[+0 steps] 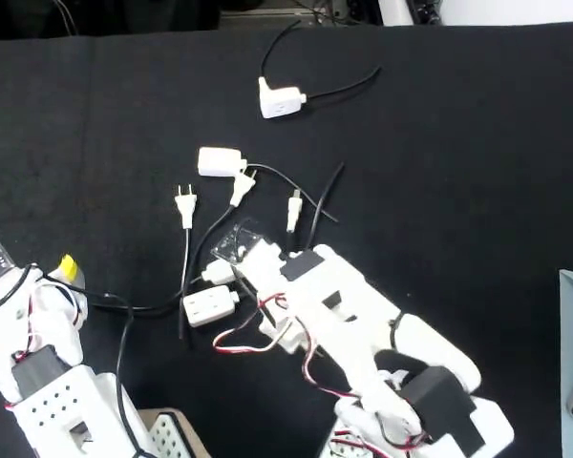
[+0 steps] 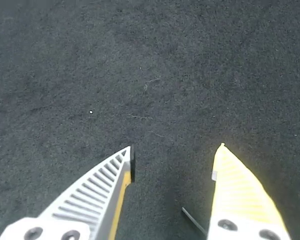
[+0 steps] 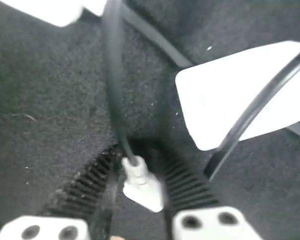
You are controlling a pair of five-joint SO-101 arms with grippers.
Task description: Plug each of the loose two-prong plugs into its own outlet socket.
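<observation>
Open black tablecloth (image 1: 477, 191) toward the far and right sides. At the left, left gripper (image 2: 176, 150) with fingers spread above bare cloth. Clamped in the right gripper (image 3: 140, 157), a white two-prong plug (image 3: 142, 189), just beside an outlet socket (image 1: 210, 306). Farther out, a loose plug (image 1: 185, 202).

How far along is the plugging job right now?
Nothing looks clearly plugged in. The right gripper grips one plug beside the near socket. Two loose plugs remain. A third plug lies by the middle socket, seating unclear. The left gripper is open, holding nothing.
</observation>
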